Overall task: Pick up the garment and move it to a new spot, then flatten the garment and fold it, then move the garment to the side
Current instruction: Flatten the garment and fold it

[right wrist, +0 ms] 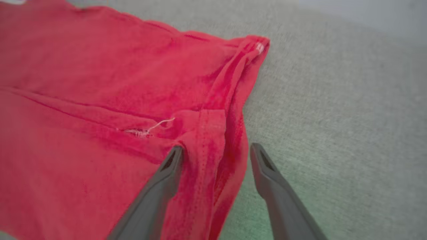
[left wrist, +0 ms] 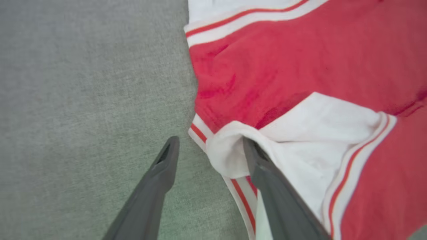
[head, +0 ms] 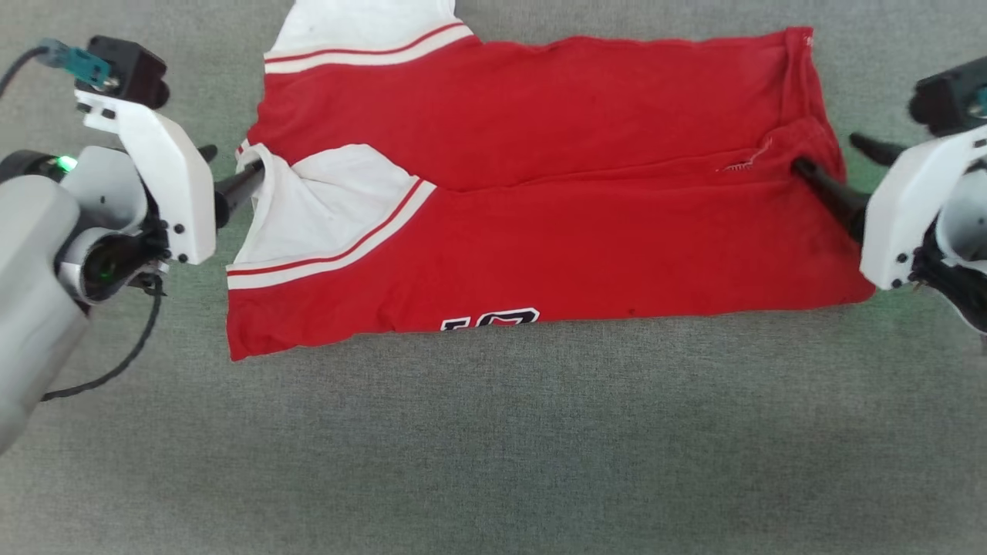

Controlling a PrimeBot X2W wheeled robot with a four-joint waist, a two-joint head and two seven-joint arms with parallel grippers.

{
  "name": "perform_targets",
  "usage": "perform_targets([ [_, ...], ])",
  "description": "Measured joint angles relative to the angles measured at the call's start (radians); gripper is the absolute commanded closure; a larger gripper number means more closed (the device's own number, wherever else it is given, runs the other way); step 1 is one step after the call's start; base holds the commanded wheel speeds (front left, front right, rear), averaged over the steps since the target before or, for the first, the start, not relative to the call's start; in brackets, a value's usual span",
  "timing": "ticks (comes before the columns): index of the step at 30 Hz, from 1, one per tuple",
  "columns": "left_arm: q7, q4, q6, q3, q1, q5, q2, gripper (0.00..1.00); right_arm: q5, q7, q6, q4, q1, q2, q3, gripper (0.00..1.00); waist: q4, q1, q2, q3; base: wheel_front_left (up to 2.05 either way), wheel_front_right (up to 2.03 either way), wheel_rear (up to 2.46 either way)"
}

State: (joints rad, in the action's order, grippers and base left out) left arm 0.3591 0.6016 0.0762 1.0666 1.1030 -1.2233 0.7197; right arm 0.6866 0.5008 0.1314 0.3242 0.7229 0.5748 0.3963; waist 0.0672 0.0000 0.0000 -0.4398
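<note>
Grey carpet (head: 493, 447) spreads wide around the garment (head: 540, 231), left pincer (head: 234, 162) and right pincer (head: 826, 151) gaping astride its edges.

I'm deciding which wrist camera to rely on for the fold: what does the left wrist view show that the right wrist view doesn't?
Left wrist view: a white short sleeve with a white-and-red striped band, and the open left end effector, one dark finger tucked at the sleeve opening.
Right wrist view: the rolled red hem edge, a loose white thread, and the open right end effector straddling that edge.
Both: the soft red jersey-style T-shirt lying on the grey woven surface.
</note>
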Motion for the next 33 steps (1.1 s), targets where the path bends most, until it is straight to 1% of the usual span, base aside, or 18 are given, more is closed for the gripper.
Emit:
perform_targets([
  [4, 0.001, -0.091, -0.042, -0.009, -0.018, -0.004, 0.063, 0.00, -0.032, -0.091, 0.000, -0.053, -0.042, -0.004, -0.069, 0.00, -0.002, 0.0000, 0.0000, 0.028, 0.00, 0.00, 0.00],
  [7, 0.011, -0.197, -0.097, -0.018, -0.058, -0.020, 0.122, 0.00, -0.076, -0.157, 0.000, -0.106, -0.089, -0.014, -0.136, 0.00, -0.007, 0.0000, 0.0000, 0.047, 0.00, 0.00, 0.00],
  [9, 0.016, -0.277, -0.142, -0.028, -0.081, -0.035, 0.162, 0.00, -0.107, -0.193, 0.000, -0.146, -0.126, -0.028, -0.178, 0.00, -0.013, 0.0000, 0.0000, 0.057, 0.00, 0.00, 0.00],
  [14, 0.045, -0.481, -0.261, -0.033, -0.175, -0.091, 0.245, 0.00, -0.179, -0.249, 0.000, -0.241, -0.228, -0.092, -0.295, 0.00, -0.032, 0.0000, 0.0000, 0.075, 0.00, 0.00, 0.00],
  [16, 0.049, -0.545, -0.308, -0.032, -0.212, -0.109, 0.270, 0.00, -0.207, -0.259, 0.000, -0.287, -0.271, -0.131, -0.339, 0.00, -0.042, 0.0000, 0.0000, 0.078, 0.00, 0.00, 0.00],
  [21, 0.049, -0.630, -0.390, -0.026, -0.294, -0.156, 0.318, 0.00, -0.266, -0.264, 0.000, -0.388, -0.369, -0.225, -0.429, 0.00, -0.069, 0.0000, 0.0000, 0.076, 0.00, 0.00, 0.00],
  [23, 0.045, -0.641, -0.413, -0.028, -0.318, -0.171, 0.329, 0.00, -0.277, -0.261, -0.001, -0.422, -0.397, -0.259, -0.455, 0.00, -0.081, 0.0000, 0.0000, 0.072, 0.00, 0.00, 0.00],
  [24, 0.045, -0.641, -0.413, -0.028, -0.318, -0.171, 0.329, 0.00, -0.277, -0.261, -0.001, -0.422, -0.397, -0.259, -0.455, 0.00, -0.081, 0.0000, 0.0000, 0.072, 0.00, 0.00, 0.00],
  [27, 0.042, -0.637, -0.436, -0.023, -0.350, -0.191, 0.346, 0.00, -0.295, -0.248, -0.001, -0.468, -0.443, -0.294, -0.473, 0.00, -0.098, 0.0000, 0.0000, 0.064, 0.00, 0.00, 0.00],
  [29, 0.037, -0.619, -0.440, -0.027, -0.365, -0.210, 0.348, 0.00, -0.293, -0.234, 0.000, -0.490, -0.466, -0.316, -0.481, 0.00, -0.108, 0.0000, 0.0000, 0.058, 0.00, 0.00, 0.00],
  [33, 0.035, -0.563, -0.442, -0.034, -0.385, -0.237, 0.339, 0.00, -0.281, -0.207, -0.001, -0.513, -0.492, -0.335, -0.478, 0.00, -0.124, 0.0000, 0.0000, 0.047, 0.00, 0.00, 0.00],
])
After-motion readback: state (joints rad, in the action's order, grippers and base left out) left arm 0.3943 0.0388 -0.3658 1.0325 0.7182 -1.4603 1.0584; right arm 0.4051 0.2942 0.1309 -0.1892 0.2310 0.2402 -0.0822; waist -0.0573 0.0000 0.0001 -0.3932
